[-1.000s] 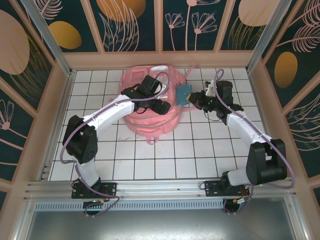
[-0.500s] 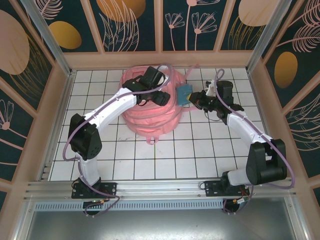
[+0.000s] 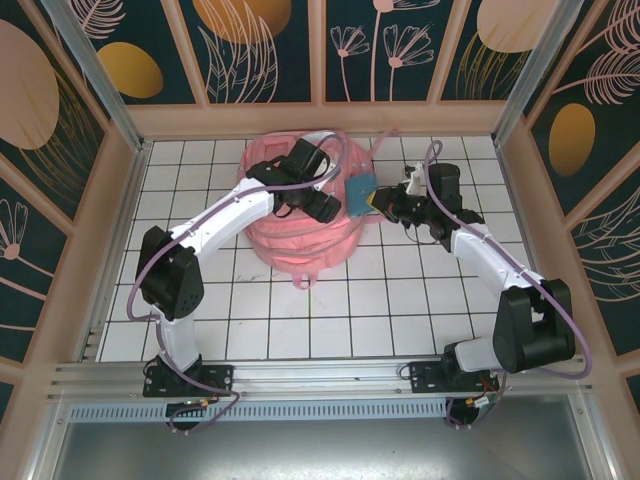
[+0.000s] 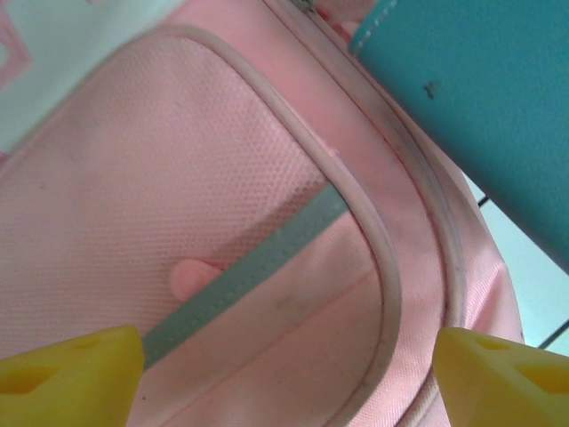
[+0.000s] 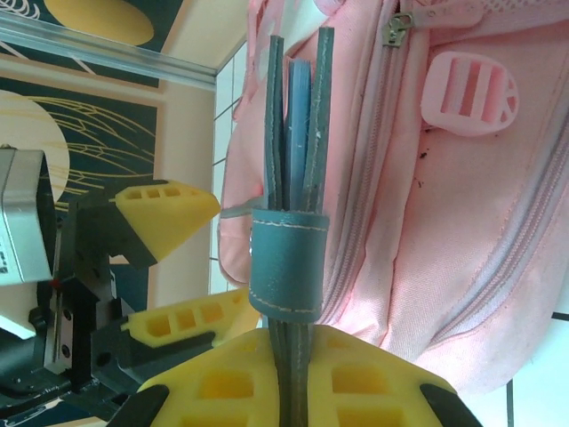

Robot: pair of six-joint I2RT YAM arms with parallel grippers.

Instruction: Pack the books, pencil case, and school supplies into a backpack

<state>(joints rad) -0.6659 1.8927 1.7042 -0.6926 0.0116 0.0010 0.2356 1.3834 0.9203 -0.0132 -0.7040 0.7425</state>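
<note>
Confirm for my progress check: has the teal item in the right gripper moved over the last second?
Yes. The teal item has slid left against the tile grid, closer over the backpack.

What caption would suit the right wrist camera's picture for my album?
Right gripper pinches a flat teal folder edge-on beside the pink backpack.

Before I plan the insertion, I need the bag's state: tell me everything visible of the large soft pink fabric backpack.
The pink fabric backpack lies slumped on the white gridded table, far centre. Woven cloth, piped pocket edges, a grey strip across a front pocket, a metal zip pull and a pink plastic buckle. The open left gripper hovers over it; the right gripper, shut on a teal stitched case, holds that at its right side.
</note>
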